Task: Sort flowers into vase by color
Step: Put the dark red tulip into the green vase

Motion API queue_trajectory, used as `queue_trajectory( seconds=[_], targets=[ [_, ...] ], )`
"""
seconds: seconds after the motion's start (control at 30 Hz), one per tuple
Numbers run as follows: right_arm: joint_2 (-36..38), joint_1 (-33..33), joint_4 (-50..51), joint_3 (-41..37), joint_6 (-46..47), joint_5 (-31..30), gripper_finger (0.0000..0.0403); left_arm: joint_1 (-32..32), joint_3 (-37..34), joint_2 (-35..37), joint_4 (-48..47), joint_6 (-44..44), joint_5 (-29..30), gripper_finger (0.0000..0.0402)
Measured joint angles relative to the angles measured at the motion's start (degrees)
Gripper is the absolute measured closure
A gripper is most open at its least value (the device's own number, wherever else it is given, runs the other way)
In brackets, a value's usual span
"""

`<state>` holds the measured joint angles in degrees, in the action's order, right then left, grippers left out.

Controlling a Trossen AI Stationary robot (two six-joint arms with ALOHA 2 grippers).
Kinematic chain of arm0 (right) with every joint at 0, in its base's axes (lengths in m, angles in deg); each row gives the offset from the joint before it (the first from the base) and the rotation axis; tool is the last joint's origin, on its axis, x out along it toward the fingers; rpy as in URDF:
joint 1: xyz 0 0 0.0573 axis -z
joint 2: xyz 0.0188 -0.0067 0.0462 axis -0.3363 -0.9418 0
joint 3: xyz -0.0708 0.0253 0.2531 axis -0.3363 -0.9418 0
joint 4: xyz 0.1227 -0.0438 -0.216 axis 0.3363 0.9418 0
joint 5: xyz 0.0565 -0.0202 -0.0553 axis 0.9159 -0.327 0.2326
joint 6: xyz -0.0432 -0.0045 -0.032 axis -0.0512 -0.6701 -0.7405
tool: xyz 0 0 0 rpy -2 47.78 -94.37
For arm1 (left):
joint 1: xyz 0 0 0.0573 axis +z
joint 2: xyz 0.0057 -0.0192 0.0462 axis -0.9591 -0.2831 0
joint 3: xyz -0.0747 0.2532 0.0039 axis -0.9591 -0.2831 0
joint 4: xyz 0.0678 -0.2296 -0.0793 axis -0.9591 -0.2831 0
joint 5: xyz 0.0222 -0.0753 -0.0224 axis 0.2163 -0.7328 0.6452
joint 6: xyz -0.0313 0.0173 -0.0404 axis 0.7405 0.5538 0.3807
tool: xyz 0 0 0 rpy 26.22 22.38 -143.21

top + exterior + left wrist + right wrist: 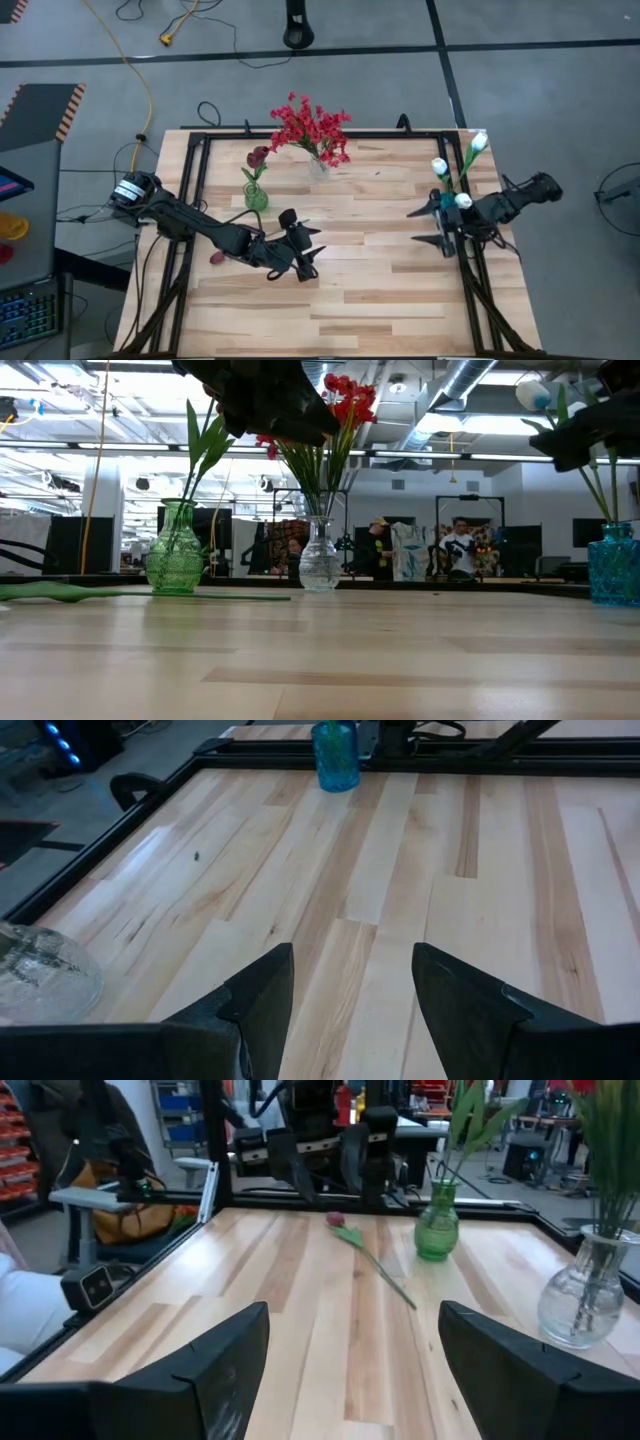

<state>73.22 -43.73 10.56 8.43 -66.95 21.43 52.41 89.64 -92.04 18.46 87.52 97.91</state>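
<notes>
Red flowers (312,128) stand in a clear vase (319,168) at the far middle of the table. A maroon tulip (258,157) stands in the green vase (256,196), and white tulips (440,166) stand in the blue vase (336,755) at the right. Another maroon tulip (338,1222) lies flat on the table near the left arm, its stem (385,1275) stretched along the wood. My left gripper (316,248) hovers open over the table's middle. My right gripper (413,226) hangs open beside the blue vase, pointing level toward the left. Neither holds anything.
A black frame (195,190) runs along the table's edges. Bare wood (370,290) spreads between the two grippers and toward the near edge. In the low view, people show in the room beyond the table.
</notes>
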Motion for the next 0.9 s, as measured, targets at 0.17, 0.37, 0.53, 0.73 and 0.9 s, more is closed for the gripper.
queue_trajectory(
  seconds=[0.17,0.37,0.53,0.73,0.9],
  targets=[
    [0.00,2.85,0.34,0.00,-1.24,2.59,0.0085,0.00,0.00,0.00,0.00,-0.02,0.00,0.0208],
    [-0.02,5.26,3.67,0.00,-0.67,3.99,0.0085,-0.02,0.00,0.00,-0.02,0.59,-0.05,0.0208],
    [-0.01,6.26,2.86,0.00,-0.65,6.33,0.0085,-0.02,0.01,0.00,-0.02,0.64,-1.80,0.0208],
    [-0.07,6.25,-3.00,-4.41,-0.05,7.24,0.0085,-0.02,0.00,0.00,-0.04,0.69,-2.05,0.0208],
    [-0.66,6.19,-4.59,-4.66,0.82,8.67,0.0085,-0.07,0.00,0.31,-1.10,0.51,-3.21,0.0208]
  ],
)
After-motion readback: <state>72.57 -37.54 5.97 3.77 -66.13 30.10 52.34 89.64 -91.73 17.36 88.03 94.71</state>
